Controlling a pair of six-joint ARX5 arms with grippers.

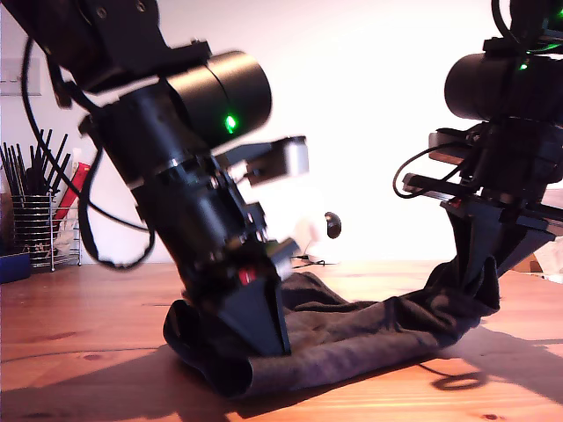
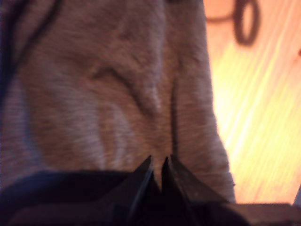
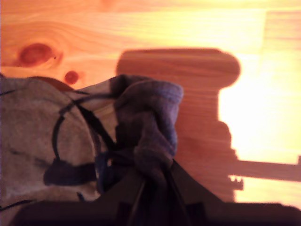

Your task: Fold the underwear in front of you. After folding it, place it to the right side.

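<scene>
First tool [image 1: 264,338] is seen on the arm at the exterior view's left, tilted and pointed down at the worktop, jaws pinched nearly together on the underwear [image 1: 352,338]. Second tool [image 1: 475,281] is carried by the arm at the exterior view's right, held higher, clamped on a bunched edge.

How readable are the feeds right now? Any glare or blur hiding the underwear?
Exterior view: bright backlight, arms in silhouette, underwear dark but readable. First wrist view: soft blur, table glaring. Second wrist view: table washed out, arm shadow across it, bunched fabric at my second gripper clear.
</scene>
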